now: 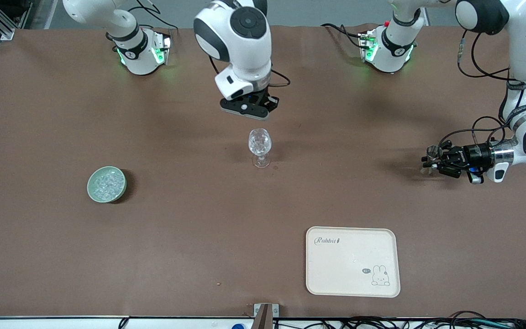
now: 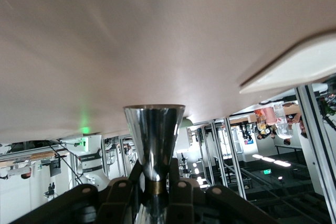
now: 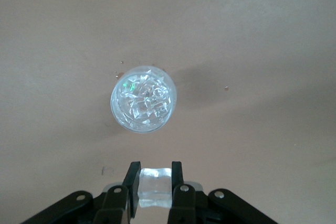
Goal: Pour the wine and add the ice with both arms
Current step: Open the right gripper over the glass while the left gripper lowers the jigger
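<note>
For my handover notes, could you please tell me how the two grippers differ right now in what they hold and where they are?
The right gripper is shut on an ice cube, while the left gripper is shut on a shiny metal jigger. The right gripper hangs over the table by the stemmed glass, which already has ice in it; the left gripper is at the left arm's end of the table. Both are black two-finger grippers.

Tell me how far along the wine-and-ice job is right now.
Done so far: the stemmed glass already holds several ice chunks. In hand: the right end effector, over the table beside the glass, is shut on another ice cube; the left end effector grips a metal jigger at its end of the table. Left: dropping this cube and setting down the jigger.
</note>
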Robot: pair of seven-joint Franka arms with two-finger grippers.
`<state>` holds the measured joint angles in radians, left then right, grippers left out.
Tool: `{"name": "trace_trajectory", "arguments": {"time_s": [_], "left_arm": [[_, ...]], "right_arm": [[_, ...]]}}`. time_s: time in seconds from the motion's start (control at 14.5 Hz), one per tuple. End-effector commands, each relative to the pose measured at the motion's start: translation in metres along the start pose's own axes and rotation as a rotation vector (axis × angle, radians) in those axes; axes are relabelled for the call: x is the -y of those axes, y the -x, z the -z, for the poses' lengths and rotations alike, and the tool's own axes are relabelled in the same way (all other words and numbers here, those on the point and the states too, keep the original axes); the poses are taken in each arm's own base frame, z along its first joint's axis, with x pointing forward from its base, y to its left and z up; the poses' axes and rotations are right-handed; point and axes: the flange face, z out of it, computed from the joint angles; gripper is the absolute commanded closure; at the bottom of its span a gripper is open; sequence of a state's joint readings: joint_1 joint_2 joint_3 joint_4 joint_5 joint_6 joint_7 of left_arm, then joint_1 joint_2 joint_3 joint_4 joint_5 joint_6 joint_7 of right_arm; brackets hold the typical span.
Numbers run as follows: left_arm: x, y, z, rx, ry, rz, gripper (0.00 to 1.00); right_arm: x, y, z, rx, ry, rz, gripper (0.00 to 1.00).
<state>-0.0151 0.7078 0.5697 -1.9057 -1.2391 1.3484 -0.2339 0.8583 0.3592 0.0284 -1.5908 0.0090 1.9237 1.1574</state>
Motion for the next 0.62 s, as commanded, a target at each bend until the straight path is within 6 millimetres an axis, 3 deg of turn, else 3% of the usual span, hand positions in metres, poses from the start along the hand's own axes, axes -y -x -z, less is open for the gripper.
{"name": "trace_trajectory", "arguments": {"time_s": [0.0,0.14,0.55], "left_arm": [[0.002,-0.014,0.008,0.009,0.013,0.011,0.96],[0.01,-0.033,0.02,-0.016,0.016,0.033,0.95],[0.036,-0.059,0.036,-0.023,0.062,0.074,0.9]], "right_arm": [[0.001,-0.005,0.002,-0.027,0.003,-0.021,0.98],[0.004,-0.014,0.002,-0.051,-0.035,-0.027,0.98],[0.006,-0.025,-0.006,-0.073,-0.042,-0.032,0.98]]}}
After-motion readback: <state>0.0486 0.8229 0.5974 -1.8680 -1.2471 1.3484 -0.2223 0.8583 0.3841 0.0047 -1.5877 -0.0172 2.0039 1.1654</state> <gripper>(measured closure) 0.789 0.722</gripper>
